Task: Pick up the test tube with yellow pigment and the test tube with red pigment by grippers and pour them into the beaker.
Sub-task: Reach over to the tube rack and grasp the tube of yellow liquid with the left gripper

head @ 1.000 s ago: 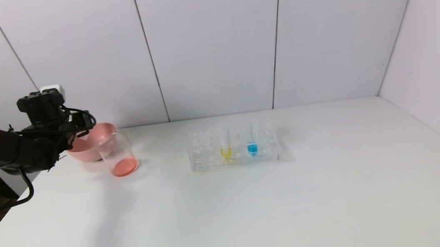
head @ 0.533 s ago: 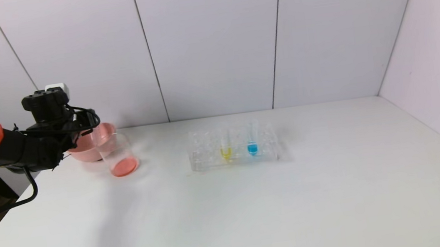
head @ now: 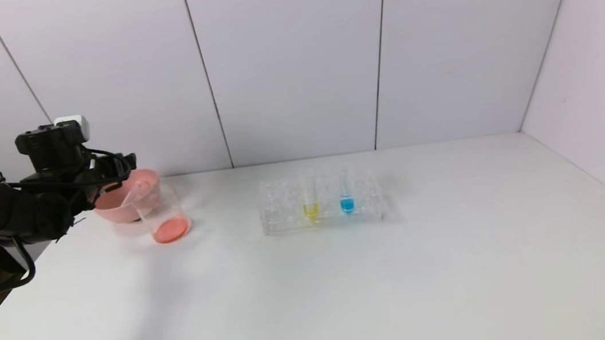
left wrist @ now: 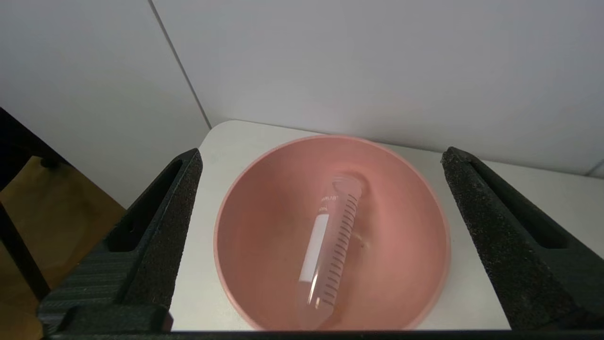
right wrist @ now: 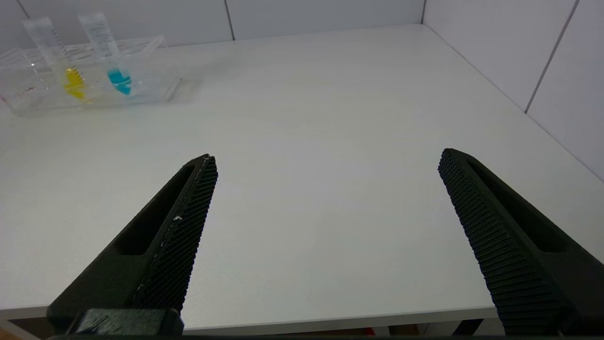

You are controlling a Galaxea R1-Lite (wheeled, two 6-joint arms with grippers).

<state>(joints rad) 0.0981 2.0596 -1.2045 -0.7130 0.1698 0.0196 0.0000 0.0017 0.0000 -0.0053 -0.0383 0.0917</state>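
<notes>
The yellow tube stands upright in the clear rack mid-table; it also shows in the right wrist view. No tube holding red liquid shows. An emptied clear tube with graduation marks lies loose in the pink bowl. The beaker holds red-orange liquid and stands just right of the bowl. My left gripper hovers over the bowl, open and empty. My right gripper is open and empty over the table's near edge, out of the head view.
A tube with blue liquid stands in the rack next to the yellow one. White wall panels close the table at the back and right. The table's left edge lies just beyond the bowl.
My left arm has drawn back a little to the left over the bowl. The beaker, rack and tubes have not moved.
</notes>
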